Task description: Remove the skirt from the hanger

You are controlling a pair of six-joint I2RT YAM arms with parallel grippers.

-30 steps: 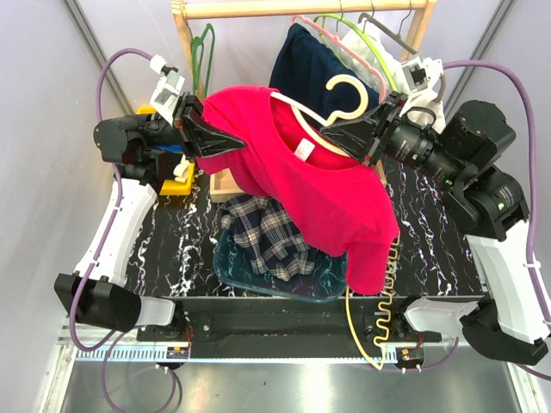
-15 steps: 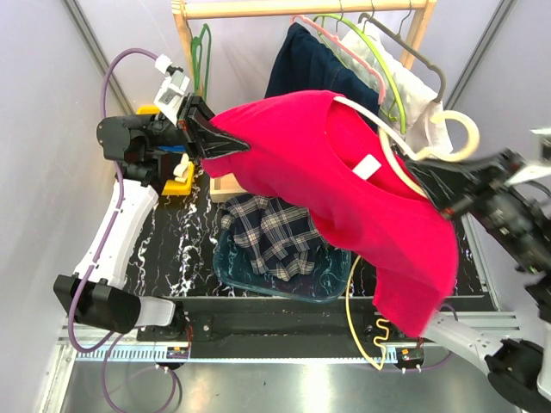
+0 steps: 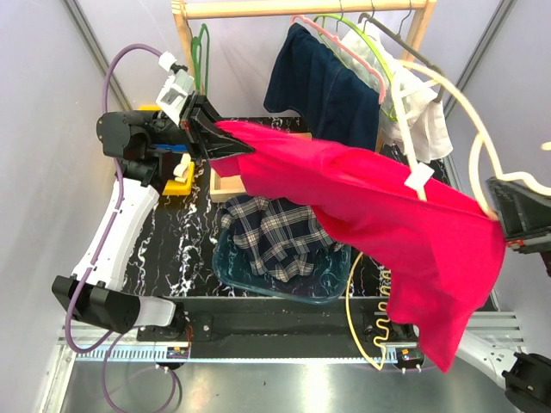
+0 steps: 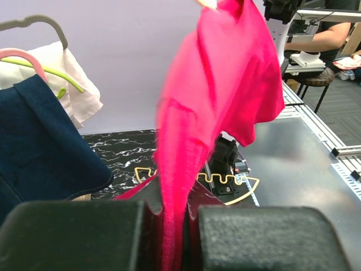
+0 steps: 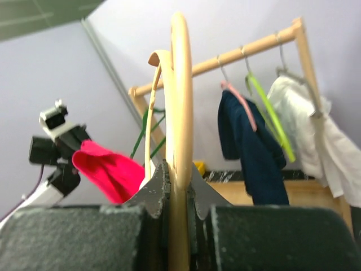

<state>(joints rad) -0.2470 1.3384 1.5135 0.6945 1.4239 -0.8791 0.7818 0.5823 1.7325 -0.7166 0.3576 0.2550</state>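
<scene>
The dark navy skirt [image 3: 323, 86] hangs on the pale pink hanger [image 3: 331, 34] on the rack at the back; neither gripper touches them. Both show again in the left wrist view, skirt [image 4: 39, 152] under hanger [image 4: 22, 56], and in the right wrist view, skirt [image 5: 251, 152] and hanger [image 5: 240, 101]. My left gripper [image 3: 237, 142] is shut on an edge of a red T-shirt [image 3: 387, 215], the cloth pinched between its jaws [image 4: 175, 212]. At the right edge my right gripper [image 3: 504, 202] is shut on a cream hanger [image 3: 448, 95], the bar clamped upright [image 5: 180, 175]. The T-shirt stretches between both arms.
A plaid shirt [image 3: 267, 232] lies in a clear bluish tub [image 3: 258, 288] on the black marbled table. The wooden rack [image 3: 301, 7] also holds a green hanger [image 3: 202, 52] and a grey hanger with a white garment [image 3: 417, 120]. A yellow hanger with a wavy bar lies at the front.
My right gripper has swung the cream hanger far to the right and toward the camera, pulling the red T-shirt taut. The left gripper has stayed nearly in place, still clamped on the cloth.
</scene>
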